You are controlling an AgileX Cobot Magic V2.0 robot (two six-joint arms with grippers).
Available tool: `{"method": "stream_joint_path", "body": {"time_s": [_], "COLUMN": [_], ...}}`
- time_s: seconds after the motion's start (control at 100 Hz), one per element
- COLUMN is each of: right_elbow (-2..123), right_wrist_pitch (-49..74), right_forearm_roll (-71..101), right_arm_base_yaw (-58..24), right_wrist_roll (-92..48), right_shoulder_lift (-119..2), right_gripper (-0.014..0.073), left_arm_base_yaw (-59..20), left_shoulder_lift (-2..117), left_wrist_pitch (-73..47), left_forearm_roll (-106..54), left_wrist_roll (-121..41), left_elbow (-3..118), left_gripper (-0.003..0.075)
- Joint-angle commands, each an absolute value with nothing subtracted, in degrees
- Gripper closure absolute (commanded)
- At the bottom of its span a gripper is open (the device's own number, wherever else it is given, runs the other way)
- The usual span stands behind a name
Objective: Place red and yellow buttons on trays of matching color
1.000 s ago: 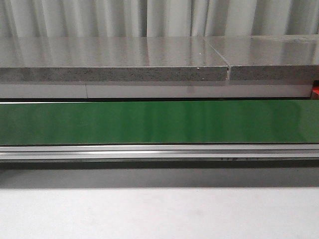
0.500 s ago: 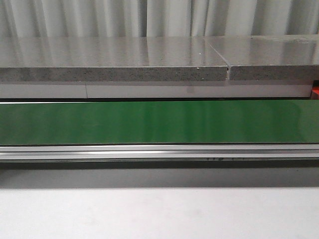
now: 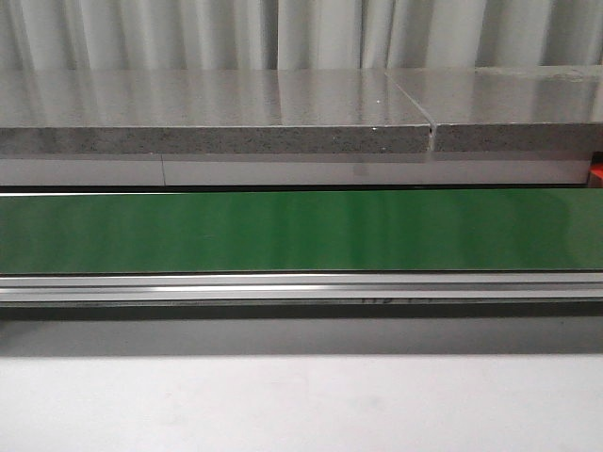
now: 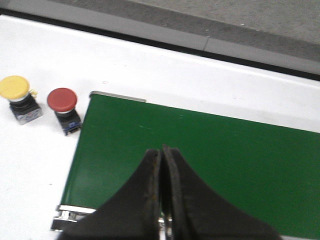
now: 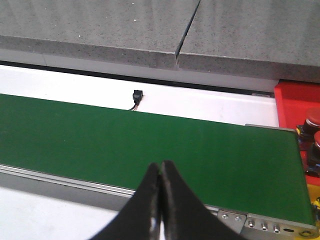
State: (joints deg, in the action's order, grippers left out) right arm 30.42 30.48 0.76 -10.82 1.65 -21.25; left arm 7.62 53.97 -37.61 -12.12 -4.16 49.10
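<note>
In the left wrist view a yellow button and a red button stand side by side on the white table, just off the end of the green belt. My left gripper hangs over that belt, shut and empty. The right wrist view shows the red tray past the belt's other end, with two red-capped buttons on it, partly cut off. My right gripper is shut and empty above the belt's near rail. Part of the yellow tray can be made out in front of the red one. Neither gripper appears in the front view.
A grey stone slab runs behind the green belt, and the white table lies in front. A small black connector sits on the white strip behind the belt. A sliver of yellow shows beside the belt's end bracket.
A small dark marking along the belt's front rail has slid to the left. Nothing else differs in the front view.
</note>
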Motion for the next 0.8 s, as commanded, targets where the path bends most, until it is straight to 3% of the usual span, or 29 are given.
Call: {"method": "stream_joint_path", "body": {"time_s": [0.0, 0.08, 0.2, 0.27, 0.79], "right_elbow": [32.0, 32.0, 32.0, 32.0, 32.0], "right_wrist_pitch": [26.5, 26.5, 26.5, 26.5, 26.5], "right_forearm_roll": [0.3, 0.3, 0.3, 0.3, 0.3], "right_arm_base_yaw": [-10.9, -10.9, -10.9, -10.9, -10.9], "right_wrist_roll": [1.0, 1.0, 1.0, 1.0, 1.0], "right_shoulder_lift": [-21.5, -21.5, -21.5, -21.5, -21.5], "right_gripper": [0.0659, 0.0659, 0.0659, 0.0659, 0.0659], "left_arm_base_yaw": [10.5, 12.0, 13.8, 15.1, 28.0], "left_shoulder_lift": [57.2, 59.8, 63.0, 64.8, 88.7], "left_wrist_pitch": [-35.8, -35.8, -33.8, -33.3, -49.5], "left_forearm_roll": [-13.3, -13.1, -13.2, -13.2, -12.8], "left_wrist_roll": [-4.0, -4.2, -4.2, -4.0, 3.3], "left_elbow": [53.2, 54.0, 54.2, 54.5, 73.2], "left_gripper": [0.0659, 0.0517, 0.0227, 0.0147, 0.0169]}}
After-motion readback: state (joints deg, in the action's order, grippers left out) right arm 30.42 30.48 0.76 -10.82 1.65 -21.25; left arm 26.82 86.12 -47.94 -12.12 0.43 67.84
